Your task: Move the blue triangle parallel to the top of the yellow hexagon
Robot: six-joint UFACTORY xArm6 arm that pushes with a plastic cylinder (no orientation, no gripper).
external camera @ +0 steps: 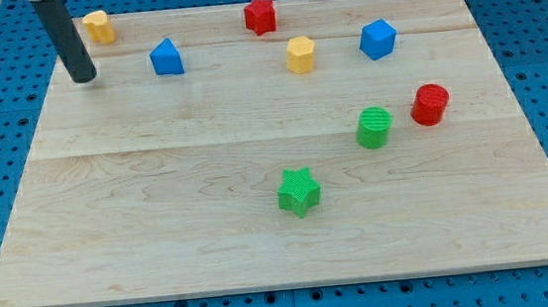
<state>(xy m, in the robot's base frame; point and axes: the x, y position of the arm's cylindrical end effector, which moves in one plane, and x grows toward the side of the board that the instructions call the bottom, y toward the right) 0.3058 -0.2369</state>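
Camera view — blue triangle (166,58) upright (apex up), my tip (86,79) near, view's left.

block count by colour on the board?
Yellow: 2 (yellow block, yellow hexagon)
Blue: 2 (blue triangle, blue block)
Red: 2 (red star, red cylinder)
Green: 2 (green cylinder, green star)
Total: 8

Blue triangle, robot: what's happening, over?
My tip at the view's left of blue triangle, not touching. Yellow hexagon further right. Nothing between them.
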